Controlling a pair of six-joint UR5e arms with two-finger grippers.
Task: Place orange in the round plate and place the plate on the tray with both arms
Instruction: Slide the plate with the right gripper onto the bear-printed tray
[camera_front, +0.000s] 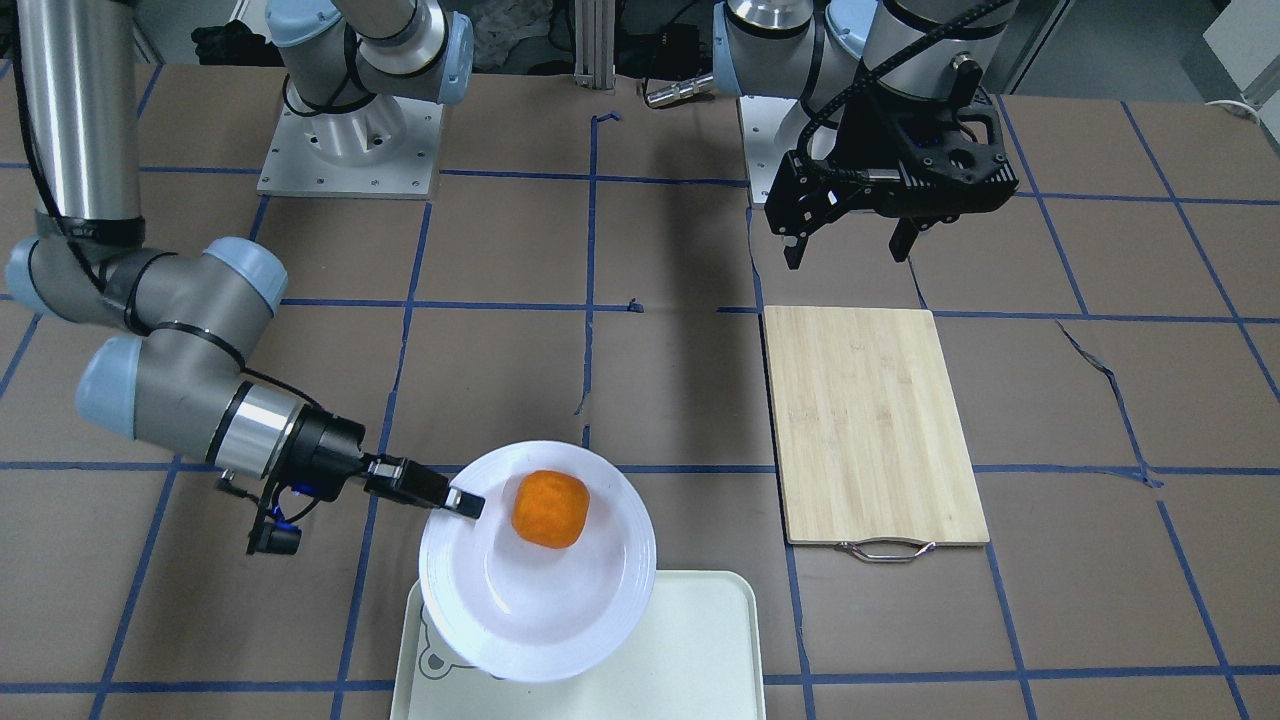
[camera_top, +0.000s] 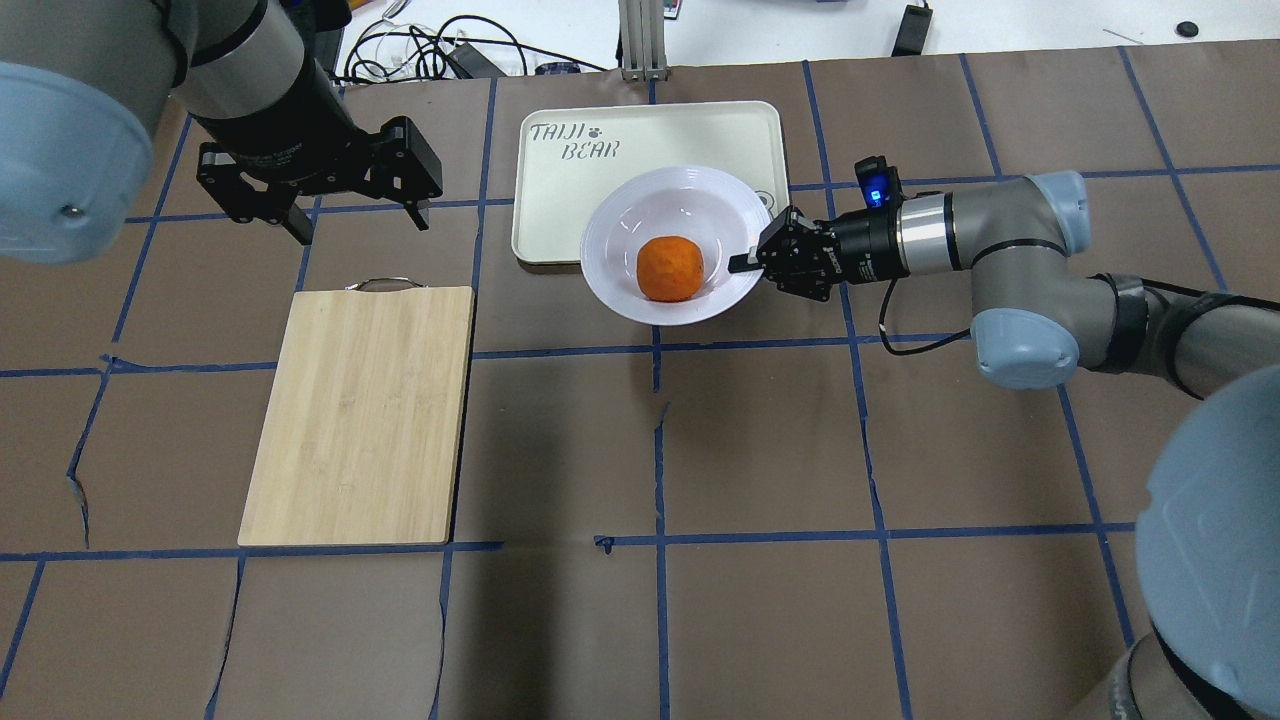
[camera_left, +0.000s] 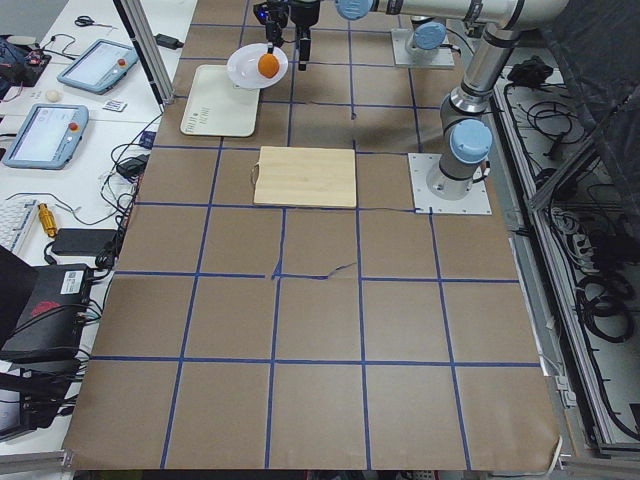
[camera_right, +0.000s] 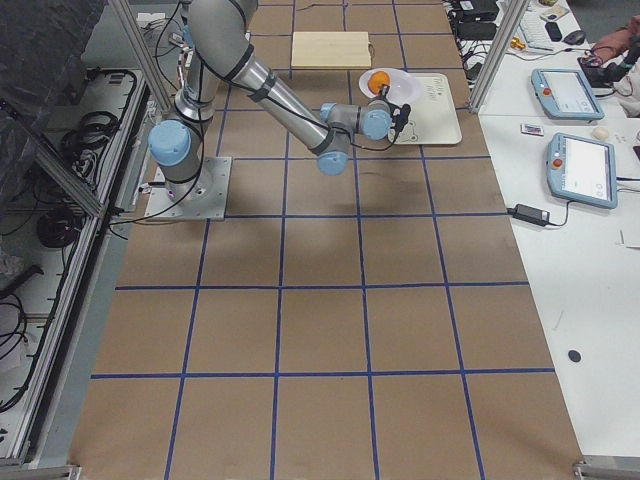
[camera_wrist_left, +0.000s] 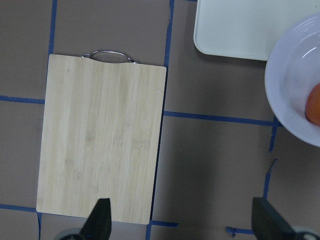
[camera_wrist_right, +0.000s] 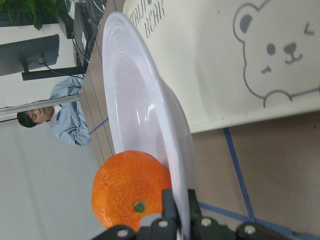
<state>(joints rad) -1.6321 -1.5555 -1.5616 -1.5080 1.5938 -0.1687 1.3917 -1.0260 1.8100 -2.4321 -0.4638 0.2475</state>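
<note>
The table (camera_top: 760, 450), papered brown with a blue tape grid, stretches out before me. A bamboo board (camera_top: 360, 415) lies flat on my left side. The tray (camera_top: 600, 130) sits at the far edge. The plate (camera_top: 615, 230) overlaps the tray's near right corner, half over bare table; I cannot tell whether it rests there. My left gripper (camera_top: 361, 227) hovers high over the board, jaws spread wide, holding nothing. My right gripper (camera_top: 745, 262) is clamped on the plate's rim. The orange (camera_top: 670, 268) sits in the plate's well.
</note>
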